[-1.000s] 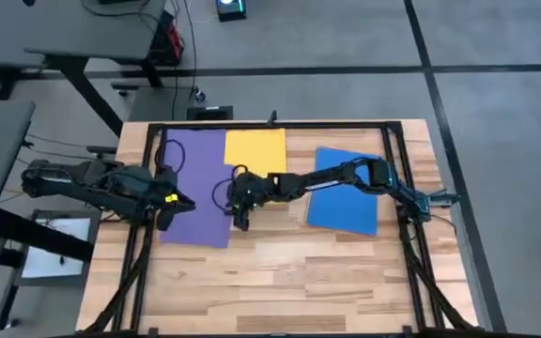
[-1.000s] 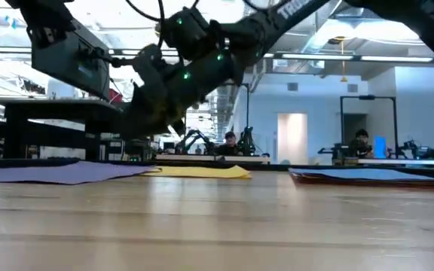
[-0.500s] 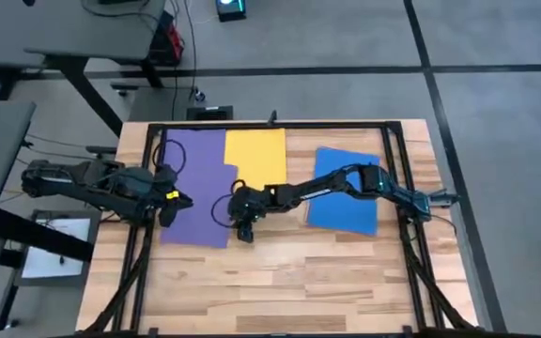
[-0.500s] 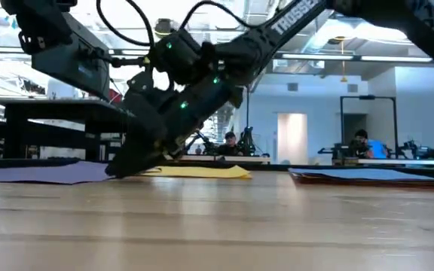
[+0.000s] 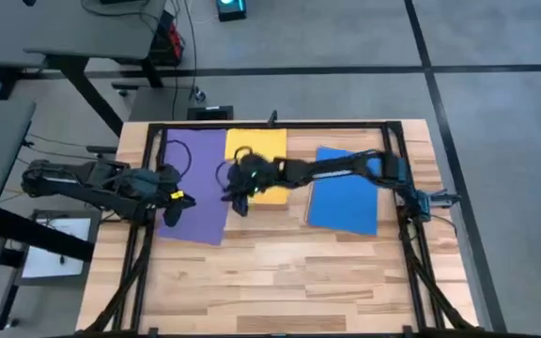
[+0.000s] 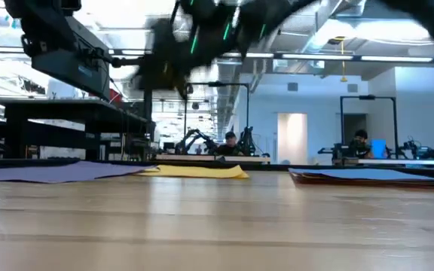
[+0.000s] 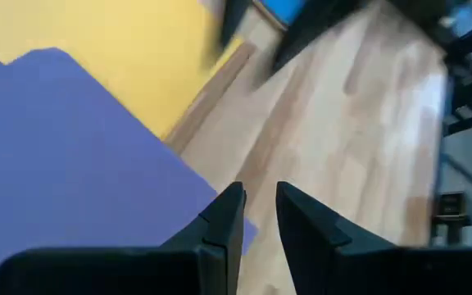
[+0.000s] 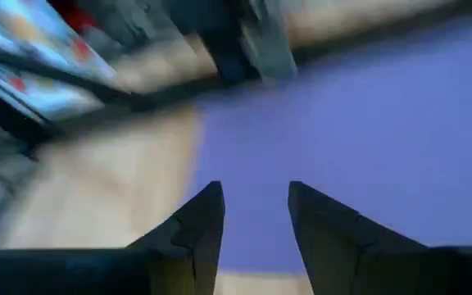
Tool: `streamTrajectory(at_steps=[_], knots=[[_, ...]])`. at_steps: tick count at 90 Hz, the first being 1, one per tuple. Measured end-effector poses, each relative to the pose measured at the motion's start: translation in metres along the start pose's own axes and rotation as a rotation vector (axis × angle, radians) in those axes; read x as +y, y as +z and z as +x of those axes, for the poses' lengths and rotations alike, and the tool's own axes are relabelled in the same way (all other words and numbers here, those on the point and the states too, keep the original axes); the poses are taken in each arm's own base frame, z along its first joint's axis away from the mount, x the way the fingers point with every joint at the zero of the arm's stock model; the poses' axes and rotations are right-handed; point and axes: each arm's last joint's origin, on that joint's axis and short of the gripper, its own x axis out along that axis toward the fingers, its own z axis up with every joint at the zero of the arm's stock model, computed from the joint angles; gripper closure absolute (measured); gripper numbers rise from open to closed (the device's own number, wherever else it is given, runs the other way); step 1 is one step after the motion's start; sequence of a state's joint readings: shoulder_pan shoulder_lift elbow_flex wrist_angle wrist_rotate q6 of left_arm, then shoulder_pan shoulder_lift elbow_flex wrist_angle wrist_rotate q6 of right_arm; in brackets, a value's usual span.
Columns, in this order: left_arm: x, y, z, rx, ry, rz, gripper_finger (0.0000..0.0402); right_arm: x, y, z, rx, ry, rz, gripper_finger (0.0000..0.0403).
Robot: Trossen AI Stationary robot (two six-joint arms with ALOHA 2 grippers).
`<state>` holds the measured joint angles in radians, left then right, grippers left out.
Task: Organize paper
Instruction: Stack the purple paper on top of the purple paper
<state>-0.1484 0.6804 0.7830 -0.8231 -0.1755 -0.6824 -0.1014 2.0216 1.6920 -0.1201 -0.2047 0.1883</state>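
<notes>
- The right gripper (image 5: 237, 191), which half a second ago was down at the near right corner of the flat rectangular purple paper sheet (image 5: 195, 183), has lifted and swung back; it now hangs over the seam between that sheet and the flat yellow paper sheet (image 5: 256, 155).
- In the low view it has risen from table level to well above the wooden slatted table (image 6: 217, 226), and is blurred there.
- Its fingers (image 8: 195, 229) stand apart with a clear gap and nothing between them, purple paper below.
- The left gripper (image 5: 178, 202) hovers over the purple sheet's near left part, shifted little; its fingers (image 7: 224, 221) are nearly closed, a slim gap between, holding nothing.
- The purple sheet now sits slightly skewed.
- The flat blue paper sheet (image 5: 346, 192) lies unchanged at the right, over another sheet.
</notes>
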Motion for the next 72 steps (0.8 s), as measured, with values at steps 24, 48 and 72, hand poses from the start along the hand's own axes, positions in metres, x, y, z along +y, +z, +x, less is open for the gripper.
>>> streamTrajectory(at_steps=[24,48,72], knots=[[-0.027,0.014,0.053,0.111,-0.175,0.146,0.0344,0.027,0.052,-0.136,0.022,-0.105,-0.056,0.0271],[-0.011,0.017,0.093,0.336,-0.127,-0.111,0.0344,0.028,0.048,-0.226,0.135,-0.187,-0.113,0.0271],[-0.052,-0.019,0.124,0.496,-0.160,-0.051,0.0344,0.029,0.016,-0.292,0.057,-0.233,-0.164,0.0271]])
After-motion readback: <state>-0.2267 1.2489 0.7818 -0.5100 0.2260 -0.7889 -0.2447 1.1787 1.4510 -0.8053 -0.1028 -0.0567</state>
